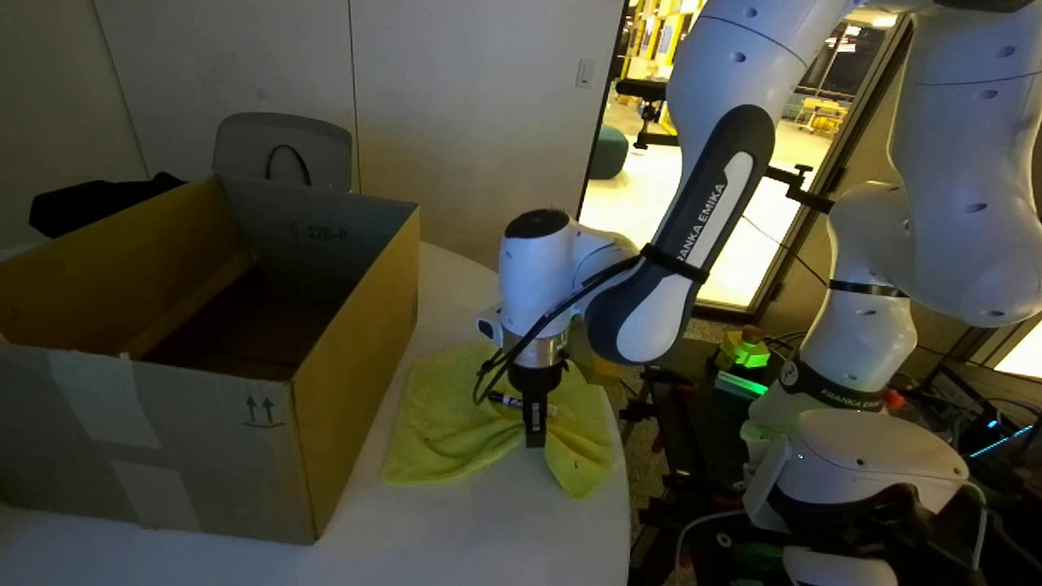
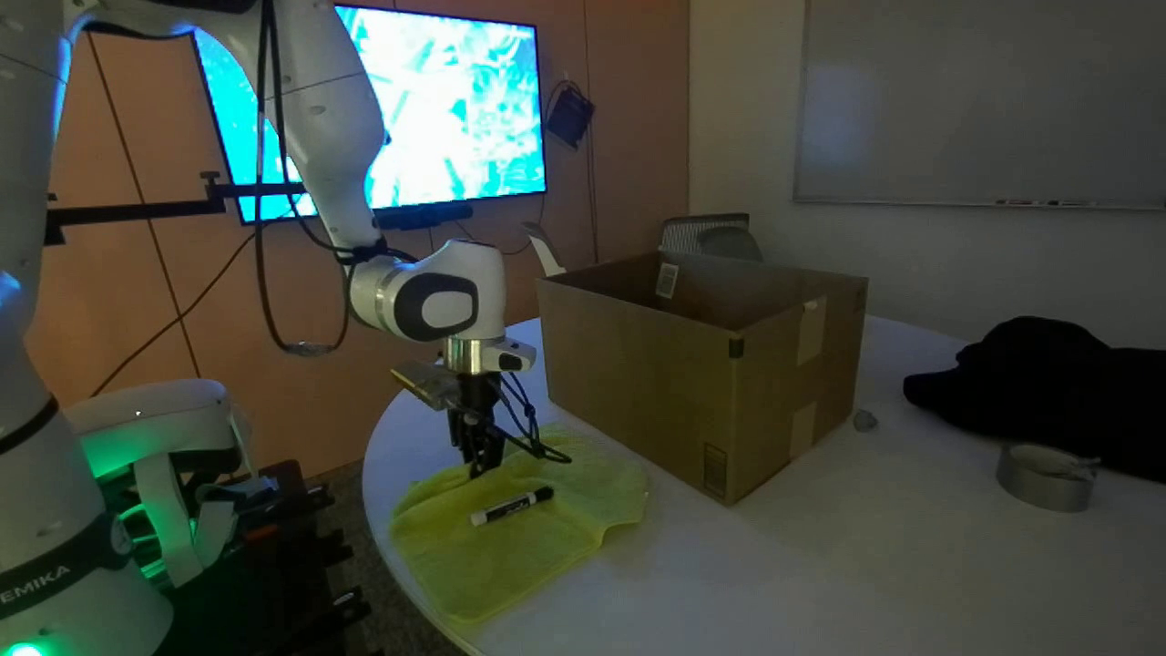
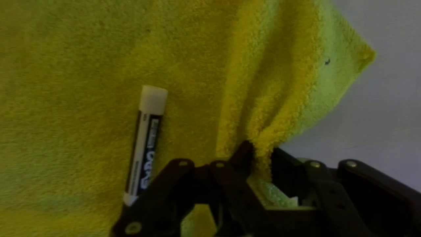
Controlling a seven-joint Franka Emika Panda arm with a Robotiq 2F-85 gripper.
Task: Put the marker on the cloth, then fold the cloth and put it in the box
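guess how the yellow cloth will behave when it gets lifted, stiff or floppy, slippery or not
The cloth is probably floppy: it bunches into soft folds where the gripper pinches its edge. Its fuzzy pile suggests it should not slip easily from the grip. The marker lying on it may roll or slide if that edge rises.

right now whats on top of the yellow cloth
The marker lies flat on the yellow cloth, and the fingers pinch a gathered fold at one edge. Whatever might be inside that fold is covered and cannot be seen.
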